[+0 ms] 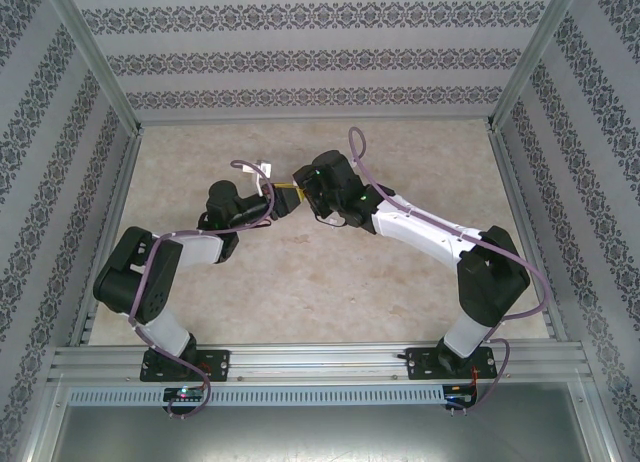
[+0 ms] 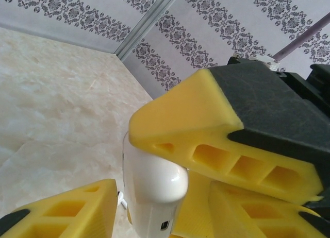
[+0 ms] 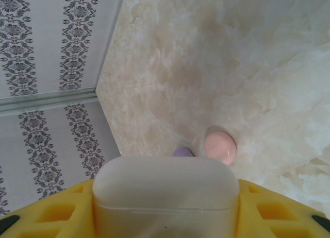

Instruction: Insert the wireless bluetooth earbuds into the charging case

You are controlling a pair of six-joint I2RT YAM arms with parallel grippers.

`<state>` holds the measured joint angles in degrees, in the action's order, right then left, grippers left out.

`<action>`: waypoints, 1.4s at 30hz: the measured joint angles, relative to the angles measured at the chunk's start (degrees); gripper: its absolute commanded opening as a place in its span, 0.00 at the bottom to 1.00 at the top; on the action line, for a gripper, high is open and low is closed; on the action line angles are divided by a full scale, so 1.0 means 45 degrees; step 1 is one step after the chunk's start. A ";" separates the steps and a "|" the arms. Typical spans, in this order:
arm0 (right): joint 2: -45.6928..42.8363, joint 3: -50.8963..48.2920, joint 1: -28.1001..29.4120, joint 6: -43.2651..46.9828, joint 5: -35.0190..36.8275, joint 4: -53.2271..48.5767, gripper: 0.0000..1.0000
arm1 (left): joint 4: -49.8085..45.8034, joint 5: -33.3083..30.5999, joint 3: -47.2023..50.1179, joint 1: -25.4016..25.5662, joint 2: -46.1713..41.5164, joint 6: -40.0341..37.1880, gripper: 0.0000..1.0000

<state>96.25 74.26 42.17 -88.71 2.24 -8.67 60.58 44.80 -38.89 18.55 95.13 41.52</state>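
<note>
- Closest to the lens in the right wrist view sits the white charging case (image 3: 165, 197), lid down, rounded top edge facing away from the camera.
- Yellow fingers (image 3: 51, 215) of the right gripper (image 3: 165, 217) press against both of its sides. That is a firm grasp, with the case held clear of the marble-patterned table (image 3: 247, 68).
- Just beyond the case's top edge lies a rounded pink case (image 3: 220, 147) on the table, and beside it a small purple thing (image 3: 182, 152) peeks out, half hidden, too little showing to name it.
- From the left wrist, the same white case stands upright under a big yellow finger backed with black.
- One yellow finger (image 2: 62, 215) comes in low on the left of the case, with a narrow gap between the two.
- In that gap there is a tiny white stub (image 2: 121, 198), possibly an earbud, though it is too small to say.
- The left gripper (image 1: 276, 198) is harder to read: its jaws are around the case but not clenched on it, and whether they are closing or hanging loose cannot be told from these views.
- From above, both arms reach to the middle of the table and their tips meet almost nose to nose, the left nearly level and the right angled in from the right side.
</note>
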 measured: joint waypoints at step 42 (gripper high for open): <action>-0.5391 -0.3886 -0.2123 1.0860 -0.2132 0.1001 0.71 | -0.3152 0.1977 -0.1171 0.0121 -0.0913 -0.1389 0.00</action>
<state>71.99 56.77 32.62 -39.83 -7.35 -4.16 46.39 53.69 -44.16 19.09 91.02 35.27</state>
